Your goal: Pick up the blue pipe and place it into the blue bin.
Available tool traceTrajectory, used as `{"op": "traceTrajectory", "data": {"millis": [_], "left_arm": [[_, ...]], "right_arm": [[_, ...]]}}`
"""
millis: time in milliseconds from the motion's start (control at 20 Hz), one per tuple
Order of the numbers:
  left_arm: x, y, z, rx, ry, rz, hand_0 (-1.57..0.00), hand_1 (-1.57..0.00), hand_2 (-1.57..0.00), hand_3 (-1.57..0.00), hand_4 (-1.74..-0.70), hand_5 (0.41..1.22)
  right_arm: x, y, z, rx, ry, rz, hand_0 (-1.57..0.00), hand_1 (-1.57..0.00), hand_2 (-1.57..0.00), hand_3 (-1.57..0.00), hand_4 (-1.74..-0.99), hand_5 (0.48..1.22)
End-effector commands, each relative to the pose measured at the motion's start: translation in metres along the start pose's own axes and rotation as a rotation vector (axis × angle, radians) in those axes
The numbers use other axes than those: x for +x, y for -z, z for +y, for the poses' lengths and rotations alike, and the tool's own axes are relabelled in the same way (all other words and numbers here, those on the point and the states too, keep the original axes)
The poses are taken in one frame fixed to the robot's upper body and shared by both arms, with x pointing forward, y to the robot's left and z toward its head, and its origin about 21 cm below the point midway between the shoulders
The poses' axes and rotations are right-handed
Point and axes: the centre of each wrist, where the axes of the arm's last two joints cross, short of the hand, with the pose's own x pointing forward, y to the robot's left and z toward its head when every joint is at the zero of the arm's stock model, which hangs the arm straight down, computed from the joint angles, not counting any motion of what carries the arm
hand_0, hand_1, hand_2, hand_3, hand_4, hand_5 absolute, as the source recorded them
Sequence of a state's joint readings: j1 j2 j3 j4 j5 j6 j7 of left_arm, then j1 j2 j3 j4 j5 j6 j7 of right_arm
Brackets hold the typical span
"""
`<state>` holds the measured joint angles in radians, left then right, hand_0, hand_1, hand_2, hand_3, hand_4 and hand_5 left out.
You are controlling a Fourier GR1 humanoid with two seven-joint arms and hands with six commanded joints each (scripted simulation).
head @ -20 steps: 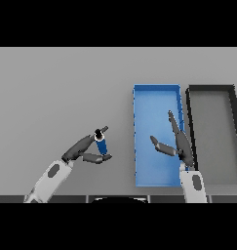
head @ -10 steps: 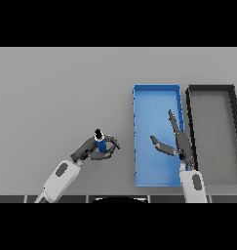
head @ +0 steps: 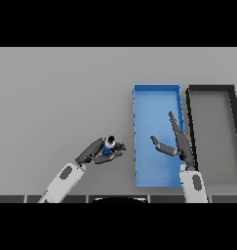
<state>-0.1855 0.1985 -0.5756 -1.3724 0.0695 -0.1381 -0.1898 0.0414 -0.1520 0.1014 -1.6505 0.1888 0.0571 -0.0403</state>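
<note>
A flat, matte grey desk (head: pixel 61 97) carries two long rectangular trays side by side at its right: the blue bin (head: pixel 156 95), shallow with thin upright walls, and next to it a black bin (head: pixel 211 90) of like shape with a grey floor. The right hand (head: pixel 180 141) hovers over the blue bin's right half, fingers straight and spread, thumb held apart. The left hand (head: pixel 96 152) sits left of the blue bin, its fingers curled round the blue pipe (head: pixel 108 146), a short cylinder standing roughly upright with its dark end pointing up.
</note>
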Motion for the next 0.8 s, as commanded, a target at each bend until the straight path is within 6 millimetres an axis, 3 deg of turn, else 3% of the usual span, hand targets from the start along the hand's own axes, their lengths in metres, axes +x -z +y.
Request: {"op": "traceTrajectory", "data": {"millis": [0, 200, 550, 750], "left_arm": [[0.003, 0.003, -0.002, 0.006, -0.004, -0.016, -1.47, -1.49, -1.5, -1.49, -1.5, 1.191], [0.029, 0.012, -0.002, 0.006, -0.044, -0.184, -1.53, -1.54, -1.54, -1.54, -1.48, 1.209], [0.065, 0.03, -0.002, -0.026, 0.003, -0.204, -1.56, -1.56, -1.57, -1.56, -1.47, 1.218], [0.069, 0.03, -0.005, -0.064, -0.004, -0.199, -1.57, -1.57, -1.57, -1.57, -1.47, 1.22]], "right_arm": [[0.0, 0.003, -0.001, 0.002, -0.003, -0.004, 0.0, 0.0, 0.0, 0.0, -1.166, 0.556], [0.002, 0.004, 0.0, -0.002, -0.006, -0.013, 0.0, 0.0, 0.0, 0.0, -1.151, 0.55], [-0.001, 0.001, -0.003, -0.001, -0.029, -0.01, 0.0, 0.0, 0.0, 0.0, -1.126, 0.567], [0.0, -0.003, 0.001, -0.015, -0.025, -0.011, 0.0, 0.0, 0.0, 0.0, -1.124, 0.578]]}}
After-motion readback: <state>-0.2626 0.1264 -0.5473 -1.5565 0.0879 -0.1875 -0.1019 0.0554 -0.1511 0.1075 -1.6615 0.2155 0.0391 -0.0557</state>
